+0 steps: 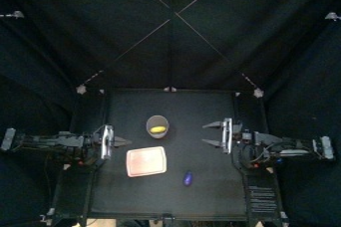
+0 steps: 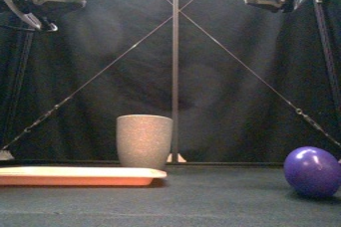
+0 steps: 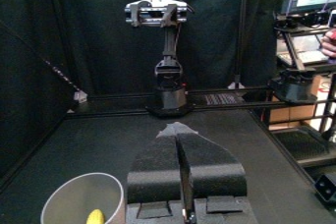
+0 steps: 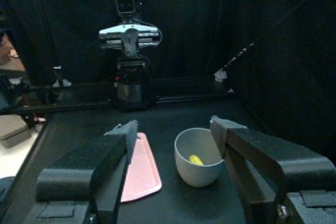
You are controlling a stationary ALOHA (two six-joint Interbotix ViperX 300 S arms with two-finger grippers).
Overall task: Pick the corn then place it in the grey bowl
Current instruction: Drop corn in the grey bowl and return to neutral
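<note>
Black table (image 1: 213, 186), front corners visible in the top view. Left gripper (image 3: 182, 135) raised over the left edge, fingers together, only a thin seam between them. Right gripper (image 4: 174, 125) raised over the right edge, fingers wide apart. Both cropped at the top of the front view. Pink tray (image 1: 146, 161) flat near the table's middle, a little toward the left edge, with its left end cut off in the front view. Grey cup (image 1: 159, 123) upright just behind the tray, toward the back edge, apart from it; half cropped in the left wrist view. Purple toy (image 2: 312, 171) toward the front edge, right of the tray, rounded, kind not clear. Corn (image 4: 196, 158) inside the cup, seen only as a small yellow patch from above, shape hard to make out, hidden by the cup wall in the front view.
</note>
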